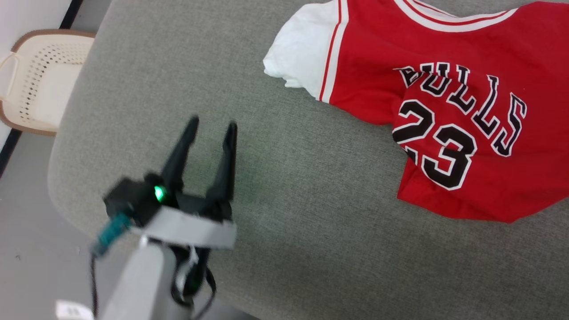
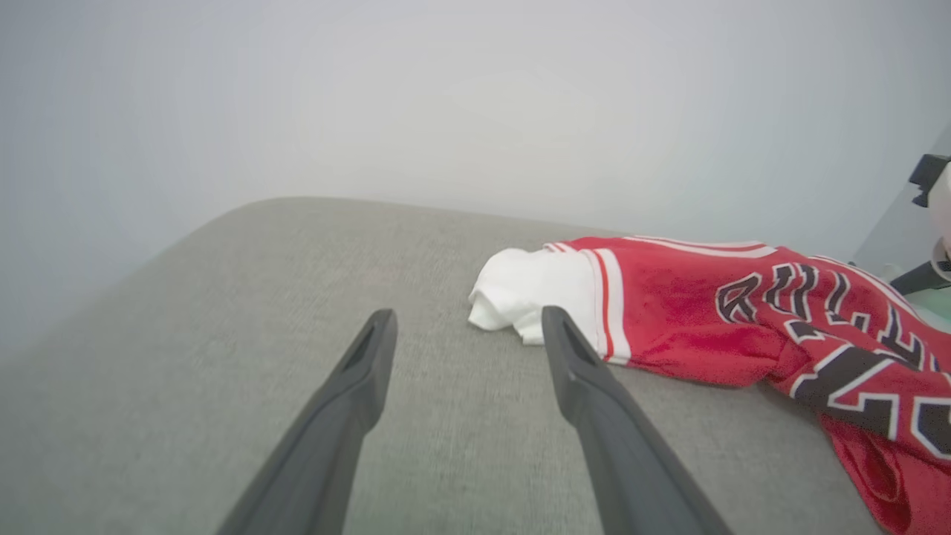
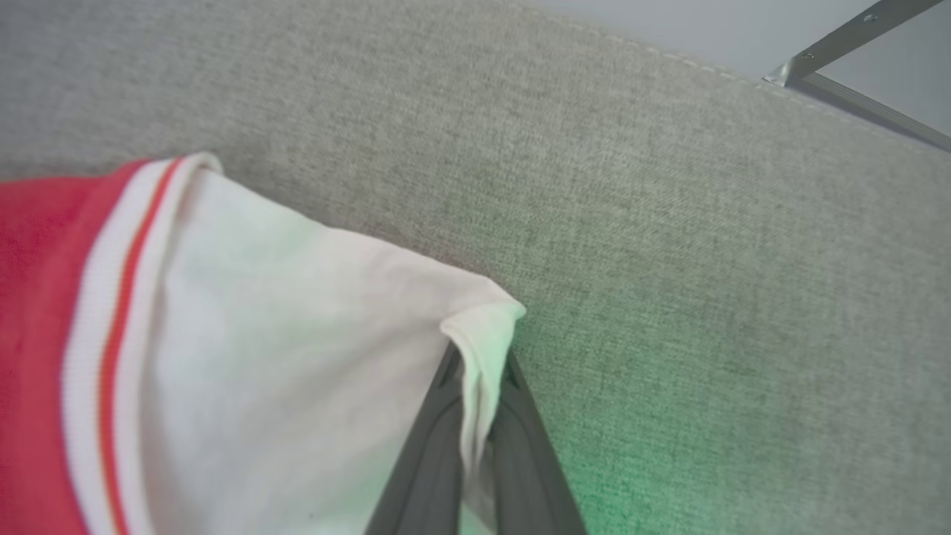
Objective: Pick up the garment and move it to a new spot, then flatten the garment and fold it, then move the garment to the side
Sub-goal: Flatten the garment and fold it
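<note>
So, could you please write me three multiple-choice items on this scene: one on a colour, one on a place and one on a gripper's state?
1. The chest lettering on the garment is:
A. blue
B. black, outlined in white
C. yellow

2. In the head view, the left gripper hovers:
A. over the bare grey surface, apart from the garment
B. on the printed number
C. inside a drawer

3. The right gripper is:
A. wide open
B. shut on a bottle
C. shut on the garment's white sleeve

Key:
1 B, as the head view shows black letters with white edges.
2 A, as its open fingers stand over grey cloth to the left of the shirt.
3 C, as the right wrist view shows both fingers pinching the sleeve's corner.
</note>
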Motion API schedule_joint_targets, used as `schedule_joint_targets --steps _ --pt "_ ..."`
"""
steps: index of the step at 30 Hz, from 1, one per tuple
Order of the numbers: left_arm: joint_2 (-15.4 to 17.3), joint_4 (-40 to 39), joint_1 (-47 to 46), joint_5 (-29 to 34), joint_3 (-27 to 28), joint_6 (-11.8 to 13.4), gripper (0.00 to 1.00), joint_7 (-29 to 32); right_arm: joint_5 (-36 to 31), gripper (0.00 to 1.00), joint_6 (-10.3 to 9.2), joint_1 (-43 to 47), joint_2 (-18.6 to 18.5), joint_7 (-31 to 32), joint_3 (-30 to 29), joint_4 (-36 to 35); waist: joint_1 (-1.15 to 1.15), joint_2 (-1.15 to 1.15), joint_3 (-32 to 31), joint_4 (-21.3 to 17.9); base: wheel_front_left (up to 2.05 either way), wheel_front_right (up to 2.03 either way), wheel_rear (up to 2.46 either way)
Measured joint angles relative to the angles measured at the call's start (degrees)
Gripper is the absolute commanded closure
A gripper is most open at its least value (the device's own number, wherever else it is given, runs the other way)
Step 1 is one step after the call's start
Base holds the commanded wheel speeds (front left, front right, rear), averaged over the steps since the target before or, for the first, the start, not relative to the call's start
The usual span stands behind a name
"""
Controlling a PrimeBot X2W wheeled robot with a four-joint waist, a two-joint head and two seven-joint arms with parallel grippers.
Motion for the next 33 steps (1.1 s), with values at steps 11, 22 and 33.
schedule_joint_targets --steps 11,22,33 --pt "14.06 8.43 -29.65 -15.57 -10.4 -0.27 0.0 15.14 1.65 1.0 -0.02 -1.11 1.94 -3.92 3.63 1.51 0.0 0.0 0.11 -2.47 0.0 0.0 0.0" --pt "16.86 33.08 -50.84 -34.72 -26.42 -0.31 0.0 41.47 5.25 1.0 -0.04 -4.58 4.47 -4.58 10.37 1.91 0.0 0.0 1.95 -6.45 0.0 0.0 0.0" --pt "18.17 44.3 -57.85 -44.44 -32.26 -0.31 0.0 47.15 10.61 1.0 -0.19 -8.15 7.19 -5.05 19.13 1.14 0.0 0.0 4.28 -11.53 0.0 0.0 0.0"
